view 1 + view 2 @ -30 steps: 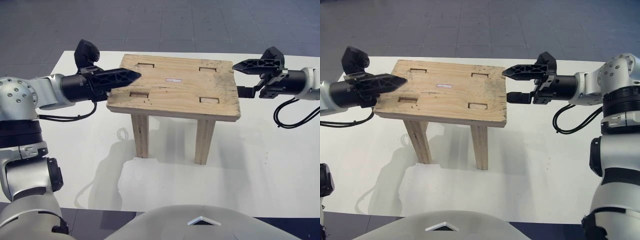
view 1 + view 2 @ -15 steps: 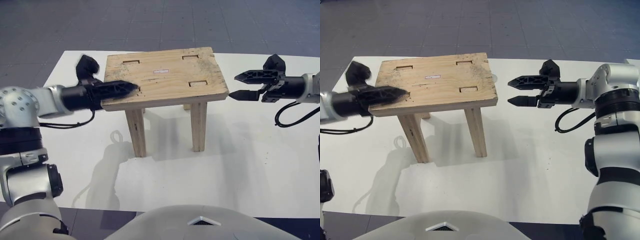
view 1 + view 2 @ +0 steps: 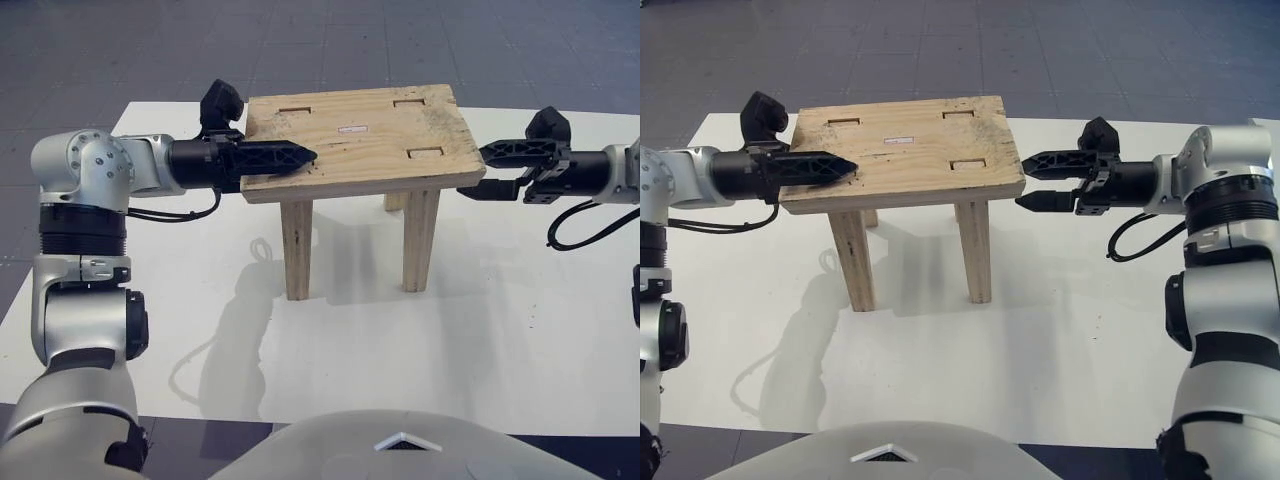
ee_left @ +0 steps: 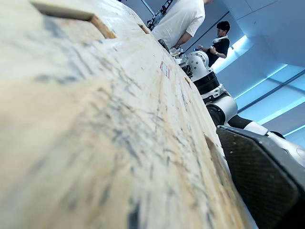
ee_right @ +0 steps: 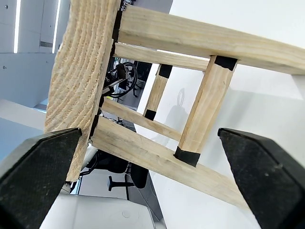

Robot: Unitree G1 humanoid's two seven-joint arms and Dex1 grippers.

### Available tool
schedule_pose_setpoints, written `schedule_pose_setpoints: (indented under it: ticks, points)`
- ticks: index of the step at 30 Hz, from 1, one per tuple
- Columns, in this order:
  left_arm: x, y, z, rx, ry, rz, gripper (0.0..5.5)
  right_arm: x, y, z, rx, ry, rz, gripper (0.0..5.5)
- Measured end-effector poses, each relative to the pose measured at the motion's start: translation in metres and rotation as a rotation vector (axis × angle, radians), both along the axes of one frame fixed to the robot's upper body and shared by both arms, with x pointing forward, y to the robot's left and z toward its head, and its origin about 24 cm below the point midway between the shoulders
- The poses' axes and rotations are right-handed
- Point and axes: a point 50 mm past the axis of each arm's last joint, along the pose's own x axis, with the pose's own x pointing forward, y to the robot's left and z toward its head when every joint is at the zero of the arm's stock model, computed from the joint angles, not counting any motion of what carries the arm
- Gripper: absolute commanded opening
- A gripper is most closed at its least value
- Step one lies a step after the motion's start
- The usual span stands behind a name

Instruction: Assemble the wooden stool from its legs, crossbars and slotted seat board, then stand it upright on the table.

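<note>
stool [image 3: 350, 150] upright on white counter [image 3: 500, 330] | left end effector [image 3: 300, 156] open at seat's left edge | right end effector [image 3: 1021, 181] wide open at right edge

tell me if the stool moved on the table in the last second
Yes. The stool has shifted away from the robot, toward the table's far edge, which it now overlaps; a second ago it stopped short of that edge.

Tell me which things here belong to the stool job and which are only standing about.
Job:
wooden stool: seat board, legs, crossbars
left gripper, on the seat board's edge
right gripper, open at the opposite edge

Not the job:
white table underneath
office chair in the room behind
</note>
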Motion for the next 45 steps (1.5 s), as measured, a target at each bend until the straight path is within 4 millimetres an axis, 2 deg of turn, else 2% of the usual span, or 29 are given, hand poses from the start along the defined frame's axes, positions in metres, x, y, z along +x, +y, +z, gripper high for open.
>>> schedule_pose_setpoints:
  ticks: [6,9,16,20,22,28,34,38,42,45]
  points:
    - [0.006,0.012,0.003,-0.018,0.006,0.022,5.19,0.001,0.004,-0.001,0.005,-0.012,0.02,5.3]
    - [0.008,0.019,0.013,-0.049,-0.008,0.034,5.19,0.002,0.006,-0.003,0.003,-0.019,0.026,5.3]
    - [0.0,0.041,0.018,-0.019,0.005,0.065,5.19,0.003,0.004,-0.005,-0.018,-0.028,0.02,5.3]
    - [-0.002,0.052,0.016,0.016,-0.011,0.08,5.19,0.003,0.003,-0.006,-0.026,-0.027,0.019,5.3]
    - [-0.003,0.058,0.007,0.04,0.026,0.093,5.19,0.002,0.003,-0.006,-0.026,-0.024,0.018,5.3]
    - [-0.009,0.063,0.002,0.031,0.053,0.069,5.19,0.002,0.003,-0.008,-0.025,-0.019,0.018,5.3]
    - [-0.014,0.086,0.005,0.046,0.072,0.142,5.19,0.0,0.001,-0.012,-0.025,-0.005,0.015,5.3]
    - [-0.018,0.102,0.008,0.119,0.016,0.143,5.19,0.0,0.001,-0.012,-0.025,-0.008,0.013,5.3]
    - [-0.021,0.131,0.002,0.17,-0.006,0.273,5.19,0.001,-0.003,-0.012,-0.034,-0.049,0.006,5.3]
    - [-0.022,0.145,0.01,0.146,-0.104,0.362,5.19,0.005,-0.01,-0.009,-0.053,-0.141,-0.015,5.3]
